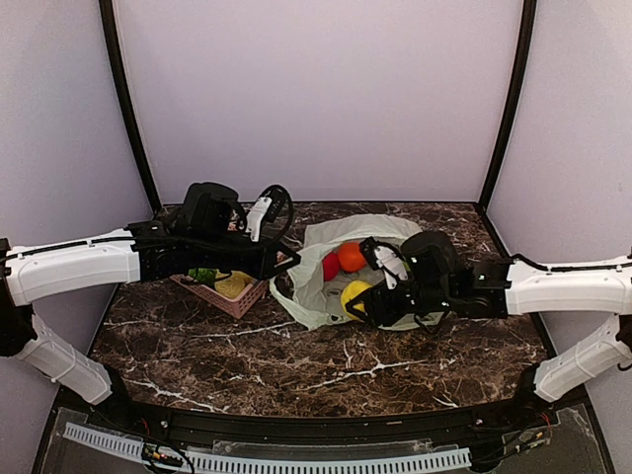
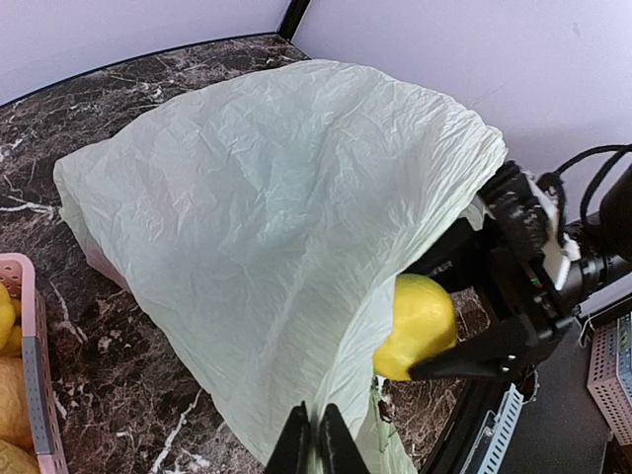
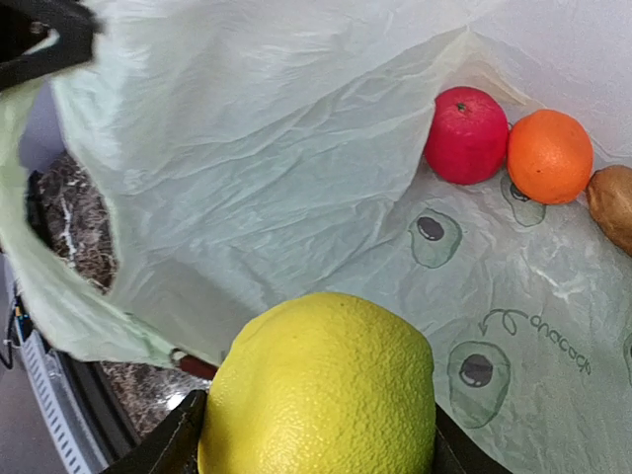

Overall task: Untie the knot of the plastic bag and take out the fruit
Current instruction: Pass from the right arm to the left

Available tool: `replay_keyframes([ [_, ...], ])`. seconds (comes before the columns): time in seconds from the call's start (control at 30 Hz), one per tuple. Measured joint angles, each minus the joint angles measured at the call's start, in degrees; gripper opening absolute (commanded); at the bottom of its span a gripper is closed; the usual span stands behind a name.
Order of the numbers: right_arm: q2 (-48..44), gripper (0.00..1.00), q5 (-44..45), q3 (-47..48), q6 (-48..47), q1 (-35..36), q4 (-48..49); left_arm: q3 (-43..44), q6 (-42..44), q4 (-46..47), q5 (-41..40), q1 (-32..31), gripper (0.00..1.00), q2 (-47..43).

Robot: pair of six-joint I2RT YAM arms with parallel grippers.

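The pale green plastic bag [image 1: 326, 286] lies open mid-table. My left gripper [image 1: 287, 261] is shut on its left edge and holds it lifted; in the left wrist view the gripper [image 2: 316, 441] pinches the film of the bag [image 2: 276, 197]. My right gripper [image 1: 360, 301] is at the bag's mouth, around a yellow-green fruit [image 3: 321, 390], which also shows in the left wrist view [image 2: 415, 324]. Inside the bag [image 3: 296, 178] lie a red fruit [image 3: 466, 135], a round orange one [image 3: 549, 156] and a brown oval [image 3: 612, 205]. No light green fruit shows.
A pink basket [image 1: 240, 301] holding yellow pieces stands left of the bag, under my left arm; its rim shows in the left wrist view [image 2: 38, 375]. Purple walls enclose the back and sides. The table's front edge [image 1: 326, 420] has a black rail.
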Motion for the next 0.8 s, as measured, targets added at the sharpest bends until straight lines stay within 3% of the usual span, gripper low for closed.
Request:
replay_keyframes([
  [0.13, -7.58, 0.62, -2.71, -2.34, 2.56, 1.64, 0.35, 0.00, -0.33, 0.31, -0.85, 0.00, 0.25, -0.02],
  [0.2, -11.02, 0.62, -3.91, -2.51, 3.58, 1.64, 0.52, -0.07, -0.46, 0.50, -1.31, 0.00, 0.39, -0.28],
  [0.27, -14.29, 0.63, -4.96, -2.49, 4.46, 1.64, 1.07, -0.20, -0.46, 0.44, -2.16, 0.00, 0.62, -1.16],
  [0.4, -18.40, 0.65, -6.38, -2.08, 4.61, 1.64, 1.60, -0.11, 0.00, -1.03, -3.45, 0.00, 0.86, -4.68],
  [0.63, -17.81, 0.66, -7.48, 5.35, 0.28, 1.64, 1.20, 1.73, -1.49, -2.01, -1.25, 0.00, 0.95, -12.22],
  [0.8, -14.01, 0.66, -9.92, 12.15, -3.54, 1.64, 1.79, 2.80, -6.78, 3.30, 8.13, -0.04, 0.97, -12.55],
])
